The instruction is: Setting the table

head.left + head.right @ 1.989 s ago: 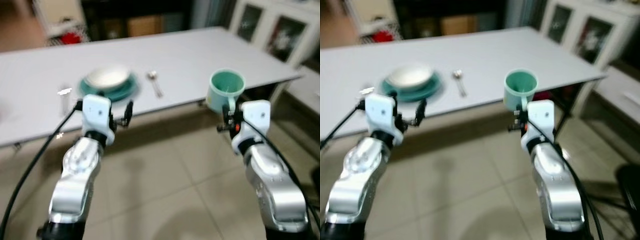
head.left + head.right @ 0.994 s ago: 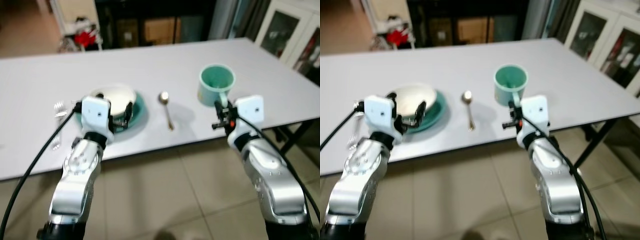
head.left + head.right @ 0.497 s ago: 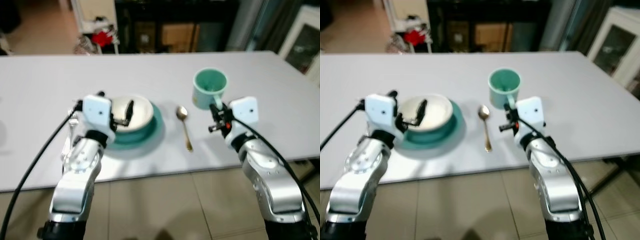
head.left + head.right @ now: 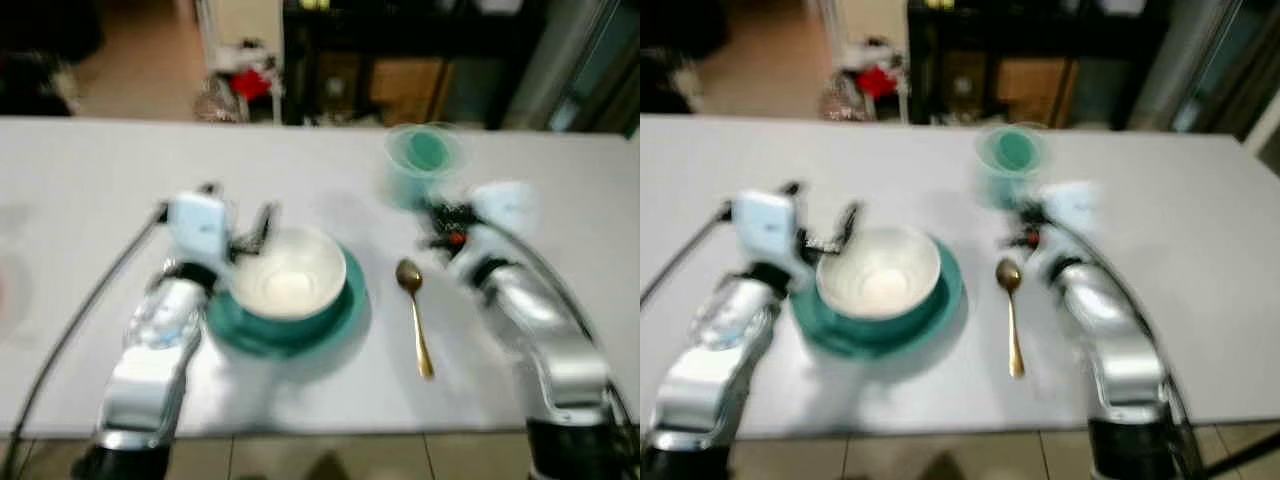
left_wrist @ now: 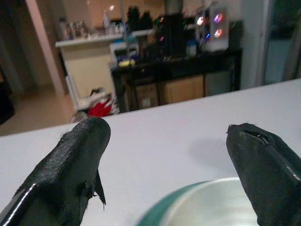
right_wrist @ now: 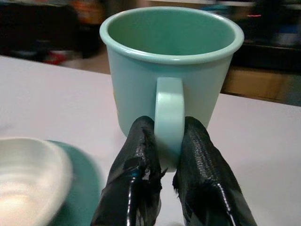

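Note:
My right gripper point(image 6: 164, 155) is shut on the handle of a mint green mug point(image 6: 171, 70), holding it upright above the white table point(image 4: 80, 170) beyond the gold spoon point(image 4: 415, 312). In the head views the mug point(image 4: 425, 160) is blurred. A white bowl point(image 4: 290, 275) sits in a teal plate point(image 4: 340, 310) in front of me. My left gripper point(image 5: 169, 155) is open and empty, hovering at the left rim of the bowl point(image 5: 221, 202).
Dark cabinets and a shelf point(image 4: 400, 60) stand behind the table's far edge. Something red point(image 4: 250, 85) lies on the floor beyond. Bare table top stretches right of the spoon and far left. Tiled floor point(image 4: 890, 455) lies below the near edge.
The camera has come closer and now looks down on the table; the picture is blurred. The right gripper still holds the mug, now over the table behind the spoon. The left gripper stays open.

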You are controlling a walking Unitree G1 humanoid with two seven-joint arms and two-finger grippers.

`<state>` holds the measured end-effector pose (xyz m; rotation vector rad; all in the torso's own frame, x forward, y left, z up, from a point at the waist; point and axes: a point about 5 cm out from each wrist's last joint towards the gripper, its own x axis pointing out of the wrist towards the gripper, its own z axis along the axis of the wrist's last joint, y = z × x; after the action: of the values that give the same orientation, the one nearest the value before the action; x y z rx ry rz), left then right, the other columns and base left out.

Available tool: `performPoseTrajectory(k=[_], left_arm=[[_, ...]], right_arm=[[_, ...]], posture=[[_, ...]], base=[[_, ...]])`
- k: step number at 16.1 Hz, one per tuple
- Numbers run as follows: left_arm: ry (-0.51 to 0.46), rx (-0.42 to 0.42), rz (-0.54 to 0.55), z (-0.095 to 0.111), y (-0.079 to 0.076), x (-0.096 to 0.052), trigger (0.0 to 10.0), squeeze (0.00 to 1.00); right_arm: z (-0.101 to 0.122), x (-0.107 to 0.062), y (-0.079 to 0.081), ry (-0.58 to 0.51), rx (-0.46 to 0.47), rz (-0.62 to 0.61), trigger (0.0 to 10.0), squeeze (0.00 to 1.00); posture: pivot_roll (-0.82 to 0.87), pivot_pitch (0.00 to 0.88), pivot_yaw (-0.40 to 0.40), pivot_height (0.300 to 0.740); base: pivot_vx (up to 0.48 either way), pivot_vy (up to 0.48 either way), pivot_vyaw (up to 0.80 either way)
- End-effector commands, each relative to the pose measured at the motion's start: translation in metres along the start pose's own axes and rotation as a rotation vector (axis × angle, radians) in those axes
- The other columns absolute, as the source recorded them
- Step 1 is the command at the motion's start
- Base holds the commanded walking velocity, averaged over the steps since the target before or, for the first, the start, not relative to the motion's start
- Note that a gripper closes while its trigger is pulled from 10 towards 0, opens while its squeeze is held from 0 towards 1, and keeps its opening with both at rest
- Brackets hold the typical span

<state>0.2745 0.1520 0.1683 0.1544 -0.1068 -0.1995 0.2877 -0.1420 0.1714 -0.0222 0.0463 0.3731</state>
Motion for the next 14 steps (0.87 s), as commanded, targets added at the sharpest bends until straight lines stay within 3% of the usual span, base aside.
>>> performPoseTrajectory(k=[1, 3, 4, 8, 10, 11, 14], left_arm=[[-0.02, -0.007, -0.037, 0.006, -0.008, 0.003, 10.0, 0.0], [-0.014, -0.017, -0.074, 0.009, -0.01, 0.003, 10.0, 0.0], [-0.023, -0.013, -0.149, 0.014, -0.014, 0.0, 10.0, 0.0], [-0.063, -0.053, -0.271, 0.028, -0.015, -0.003, 10.0, 0.0], [-0.046, -0.088, -0.39, 0.036, -0.021, -0.006, 10.0, 0.0], [-0.016, -0.102, -0.511, 0.04, -0.028, -0.013, 10.0, 0.0], [0.056, -0.095, -0.607, 0.038, -0.031, -0.021, 10.0, 0.0]], right_arm=[[0.0, -0.003, -0.01, 0.023, -0.011, -0.006, 10.0, 0.0], [-0.005, 0.002, -0.013, 0.075, -0.021, 0.0, 10.0, 0.0], [-0.008, 0.008, -0.017, 0.082, 0.008, -0.014, 10.0, 0.0], [-0.019, 0.019, -0.018, 0.093, 0.071, -0.013, 10.0, 0.0], [-0.025, 0.029, -0.018, 0.115, 0.079, -0.019, 10.0, 0.0], [-0.03, 0.036, -0.017, 0.131, 0.095, -0.018, 10.0, 0.0], [-0.042, 0.039, -0.009, 0.166, 0.114, 0.018, 10.0, 0.0]], posture=[[0.0, 0.0, -0.014, 0.74], [0.0, 0.0, -0.01, 0.74], [0.0, 0.0, -0.011, 0.74], [0.01, 0.0, 0.001, 0.74], [0.01, 0.0, 0.009, 0.74], [0.02, 0.0, 0.01, 0.74], [0.03, 0.0, 0.009, 0.74]], base=[[0.416, 0.0, 0.0], [0.0, 0.0, 0.0], [0.0, 0.0, 0.0], [0.0, 0.0, 0.0], [0.0, 0.0, 0.0], [0.0, 0.0, 0.0], [0.0, 0.0, 0.0]])
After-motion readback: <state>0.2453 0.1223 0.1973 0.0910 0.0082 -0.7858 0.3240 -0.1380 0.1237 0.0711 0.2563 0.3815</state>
